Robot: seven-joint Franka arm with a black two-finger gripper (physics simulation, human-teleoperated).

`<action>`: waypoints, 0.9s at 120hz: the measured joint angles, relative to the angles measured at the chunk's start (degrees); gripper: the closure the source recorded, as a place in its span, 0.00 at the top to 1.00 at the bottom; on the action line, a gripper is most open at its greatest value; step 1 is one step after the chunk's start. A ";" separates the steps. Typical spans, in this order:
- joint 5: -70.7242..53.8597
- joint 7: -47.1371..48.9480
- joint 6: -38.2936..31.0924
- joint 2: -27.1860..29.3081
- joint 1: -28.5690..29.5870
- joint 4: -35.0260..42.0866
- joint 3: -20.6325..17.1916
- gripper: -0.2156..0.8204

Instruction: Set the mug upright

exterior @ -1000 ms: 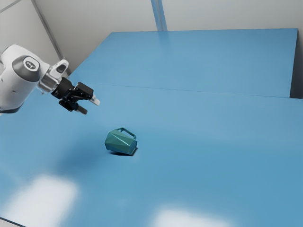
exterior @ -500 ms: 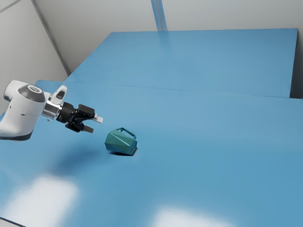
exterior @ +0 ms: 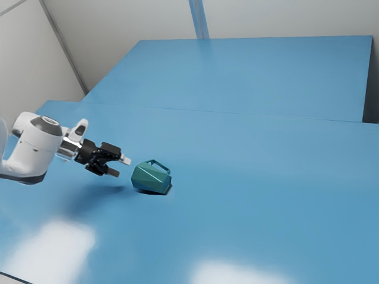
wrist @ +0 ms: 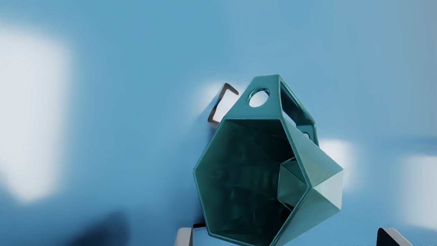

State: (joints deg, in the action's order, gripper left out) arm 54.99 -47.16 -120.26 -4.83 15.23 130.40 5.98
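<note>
While the teal mug (exterior: 151, 178) lies on its side on the bench (exterior: 266, 177), we hold our fingers (wrist: 184, 237) apart, its righting left to do.

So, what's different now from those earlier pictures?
The arm has brought its open fingers down and slightly toward the exterior view's right, nearer the mug. Nothing has been taken hold of. The mug still lies on its side, in the same spot.
</note>
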 joint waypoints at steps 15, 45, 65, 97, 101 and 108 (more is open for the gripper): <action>0.00 -0.61 -0.23 -0.06 -0.96 -0.11 0.00 0.78; 0.03 -1.54 -0.37 -0.46 -2.04 -0.13 0.00 0.78; 1.54 -2.15 -0.13 -0.87 -3.00 -0.13 -0.01 0.78; 6.20 -4.53 1.15 -2.57 -4.08 -0.10 0.00 0.78; 6.54 -4.85 1.22 -2.83 -4.29 -0.11 0.00 0.78; 7.10 -5.38 1.30 -3.17 -4.57 -0.13 0.00 0.78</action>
State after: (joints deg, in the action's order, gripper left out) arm 62.09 -52.55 -118.96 -8.00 10.67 130.27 5.98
